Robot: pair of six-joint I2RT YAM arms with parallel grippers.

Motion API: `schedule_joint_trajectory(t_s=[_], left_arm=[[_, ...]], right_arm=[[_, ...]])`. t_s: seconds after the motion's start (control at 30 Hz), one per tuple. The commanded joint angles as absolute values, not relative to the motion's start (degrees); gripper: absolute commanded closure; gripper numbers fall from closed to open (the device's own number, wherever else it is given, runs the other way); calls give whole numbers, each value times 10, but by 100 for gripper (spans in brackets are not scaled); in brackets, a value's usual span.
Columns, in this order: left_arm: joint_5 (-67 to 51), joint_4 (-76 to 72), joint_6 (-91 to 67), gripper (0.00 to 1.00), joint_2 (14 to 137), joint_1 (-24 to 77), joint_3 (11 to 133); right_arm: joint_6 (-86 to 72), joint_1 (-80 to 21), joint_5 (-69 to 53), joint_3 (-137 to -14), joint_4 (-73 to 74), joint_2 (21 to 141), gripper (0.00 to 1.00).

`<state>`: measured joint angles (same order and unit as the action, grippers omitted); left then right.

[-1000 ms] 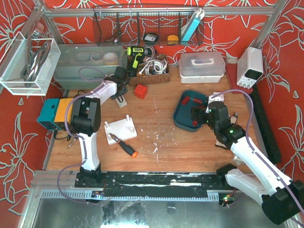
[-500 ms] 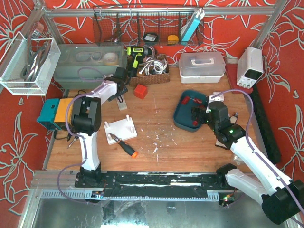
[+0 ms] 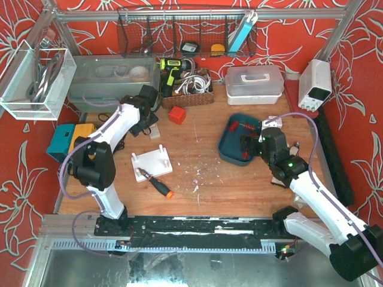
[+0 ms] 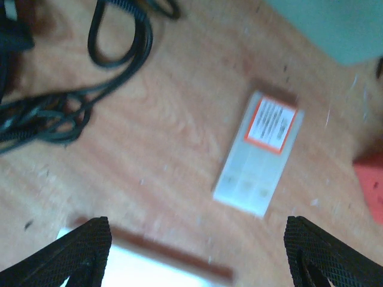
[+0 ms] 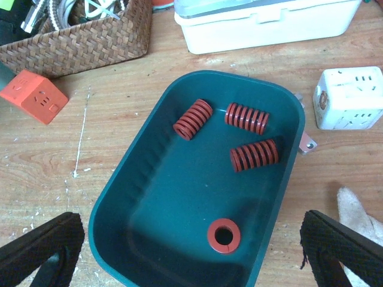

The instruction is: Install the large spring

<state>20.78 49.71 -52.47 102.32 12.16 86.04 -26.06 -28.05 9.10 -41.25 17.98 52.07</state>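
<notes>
Springs (image 5: 254,155) in the teal tray (image 5: 155,203), nothing gripped.
Overhead view: the right gripper (image 3: 247,143) hangs over the tray, the left gripper (image 3: 145,124) sits well left of the tray, and a white peg plate (image 3: 151,162) lies left of the tray too. Left wrist view: its fingers (image 4: 84,251) are spread wide with nothing between them, above a small white box (image 4: 257,152). Right wrist view: the fingers (image 5: 42,245) stand wide apart above the tray, which holds four red springs, three lying and one on end.
</notes>
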Motion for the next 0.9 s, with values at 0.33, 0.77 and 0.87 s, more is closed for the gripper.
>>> schedule_joint_trajectory(t_s=[0.33, 0.77, 0.87], left_arm=[[-6, 560, -650, 15, 794, 204, 645], [-9, 617, -772, 24, 672, 303, 533], [-33, 580, -788, 26, 681, 324, 488]], right_arm=[[-226, -303, -97, -412, 122, 557, 1], [-172, -417, -175, -480, 153, 649, 1], [-170, -419, -129, -474, 159, 635, 1]])
